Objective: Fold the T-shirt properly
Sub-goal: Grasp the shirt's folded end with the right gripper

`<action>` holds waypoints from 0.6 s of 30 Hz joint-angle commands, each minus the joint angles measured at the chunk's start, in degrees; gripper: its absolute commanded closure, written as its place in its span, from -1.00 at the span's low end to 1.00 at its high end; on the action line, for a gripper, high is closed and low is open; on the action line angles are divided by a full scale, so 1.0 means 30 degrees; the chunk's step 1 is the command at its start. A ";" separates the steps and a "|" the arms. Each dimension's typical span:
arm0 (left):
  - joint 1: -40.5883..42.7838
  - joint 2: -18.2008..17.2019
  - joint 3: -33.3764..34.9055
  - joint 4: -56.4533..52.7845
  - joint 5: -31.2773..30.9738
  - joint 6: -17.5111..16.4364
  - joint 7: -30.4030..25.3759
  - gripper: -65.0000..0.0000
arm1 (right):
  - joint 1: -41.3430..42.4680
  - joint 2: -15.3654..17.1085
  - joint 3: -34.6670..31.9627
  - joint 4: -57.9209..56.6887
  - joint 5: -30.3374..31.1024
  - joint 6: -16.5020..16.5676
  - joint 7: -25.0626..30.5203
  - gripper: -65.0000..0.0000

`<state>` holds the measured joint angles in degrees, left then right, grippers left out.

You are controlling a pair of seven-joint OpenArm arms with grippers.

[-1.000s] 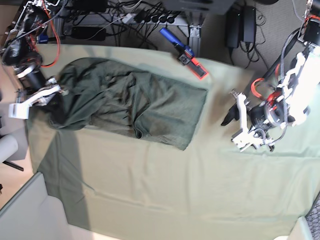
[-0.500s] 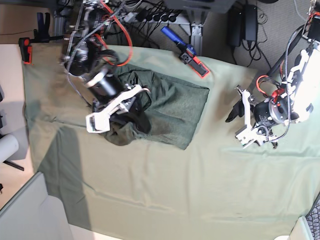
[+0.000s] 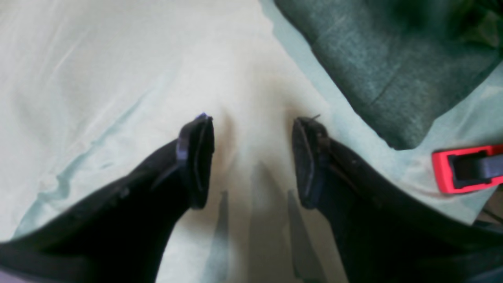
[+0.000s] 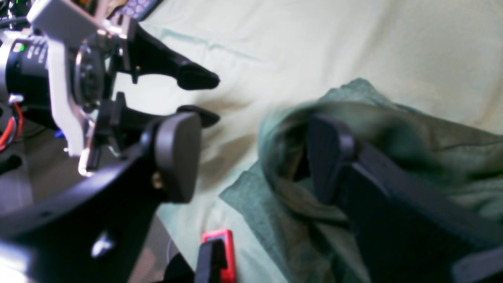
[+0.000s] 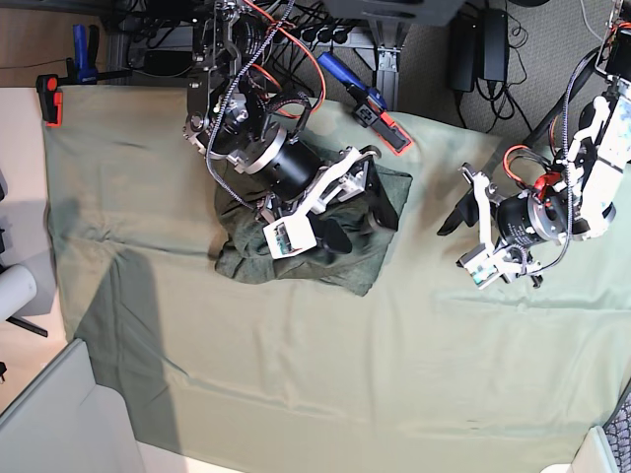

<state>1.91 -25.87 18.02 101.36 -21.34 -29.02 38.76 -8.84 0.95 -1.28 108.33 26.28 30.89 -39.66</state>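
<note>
The right hand (image 5: 347,202) hung over the T-shirt (image 5: 258,258), its fingers spread wide around a raised fold, likely just letting the carried cloth drop onto the bunched heap on the desk (image 5: 296,374). Further right, the left hand (image 5: 455,221) waited open and empty, clear of the cloth.

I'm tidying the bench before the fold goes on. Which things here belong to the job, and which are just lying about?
Job:
T-shirt
right gripper
left gripper

Lying about:
red and blue clamp at the far edge
small red clamp at the cloth's corner
</note>
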 commanded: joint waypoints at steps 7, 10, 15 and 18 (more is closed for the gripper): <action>-0.0255 -0.0277 -0.0124 0.0364 -0.0160 -0.0277 -0.0226 -0.10 | 0.0561 0.0000 0.1384 0.2106 0.0189 0.0189 0.0568 -0.32; -0.0255 -0.0277 -0.0124 0.0364 -0.0168 -0.0277 -0.0175 -0.10 | 0.0546 0.0197 0.3147 0.2208 -0.1188 0.0182 0.0474 -0.32; -0.0255 -0.0270 -0.0124 0.0364 -0.0248 -0.0277 -0.0204 -0.10 | -0.0073 0.1377 0.4444 0.1202 -0.0933 0.0153 0.0000 -0.32; -0.0262 -0.0277 -0.0124 0.0364 -0.0248 -0.0277 -0.0204 -0.10 | -0.0313 0.1851 0.4444 0.0459 -0.1180 0.0153 0.0015 -0.32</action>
<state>2.07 -26.20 18.02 101.36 -21.52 -29.19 39.18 -10.37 6.02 11.99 108.73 21.87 30.89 -41.19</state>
